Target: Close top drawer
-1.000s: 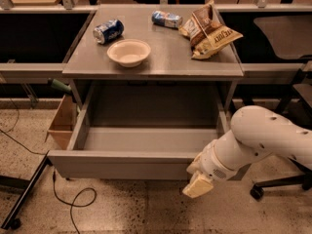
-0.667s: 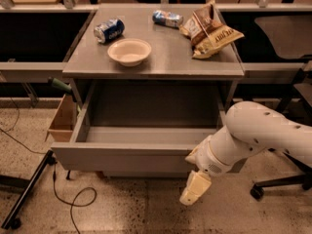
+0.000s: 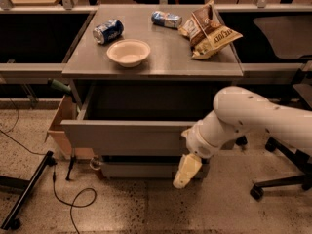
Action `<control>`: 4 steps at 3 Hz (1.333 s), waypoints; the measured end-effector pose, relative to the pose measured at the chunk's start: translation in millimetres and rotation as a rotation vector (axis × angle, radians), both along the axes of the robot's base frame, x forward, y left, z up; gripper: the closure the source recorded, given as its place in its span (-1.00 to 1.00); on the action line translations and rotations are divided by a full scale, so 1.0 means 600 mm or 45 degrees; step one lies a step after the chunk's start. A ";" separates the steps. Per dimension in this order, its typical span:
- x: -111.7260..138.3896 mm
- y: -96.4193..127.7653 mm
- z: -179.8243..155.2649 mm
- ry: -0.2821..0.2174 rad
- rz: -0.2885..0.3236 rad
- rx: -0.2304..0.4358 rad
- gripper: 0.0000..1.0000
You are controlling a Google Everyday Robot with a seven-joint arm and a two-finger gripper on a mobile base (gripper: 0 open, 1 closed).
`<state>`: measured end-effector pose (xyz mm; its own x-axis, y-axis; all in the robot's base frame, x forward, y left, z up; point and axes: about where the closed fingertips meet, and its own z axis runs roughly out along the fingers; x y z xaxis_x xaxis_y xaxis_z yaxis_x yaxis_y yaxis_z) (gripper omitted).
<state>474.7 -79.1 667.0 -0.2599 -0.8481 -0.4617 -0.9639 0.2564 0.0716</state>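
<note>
The top drawer (image 3: 126,137) is a wide grey metal drawer with a plain flat front. It stands partly open under the grey table top (image 3: 170,62), and its dark inside shows. My gripper (image 3: 187,171) is cream-coloured and points down at the drawer front's right end, below the panel's bottom edge. My white wrist (image 3: 207,138) lies against the right end of the front panel. The arm (image 3: 258,118) reaches in from the right.
A white bowl (image 3: 128,52), a blue can (image 3: 107,31), a second can (image 3: 166,19) and snack bags (image 3: 209,28) lie on the table top. A slimmer drawer front (image 3: 141,169) sits below. A cardboard box (image 3: 61,126), floor cables (image 3: 73,204) and a chair base (image 3: 278,179) flank the cabinet.
The top drawer has slid back into the cabinet by a good part of its depth. My arm and gripper have moved toward the cabinet with its front panel.
</note>
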 end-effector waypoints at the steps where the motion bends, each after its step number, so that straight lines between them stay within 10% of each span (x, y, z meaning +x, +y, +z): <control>1: 0.076 0.051 0.023 -0.061 0.059 0.016 -1.00; 4: 0.235 0.122 0.037 -0.148 0.117 -0.028 0.42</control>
<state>615.7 -6.0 689.2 -0.1269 -0.8761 -0.4651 -0.9848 0.1674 -0.0467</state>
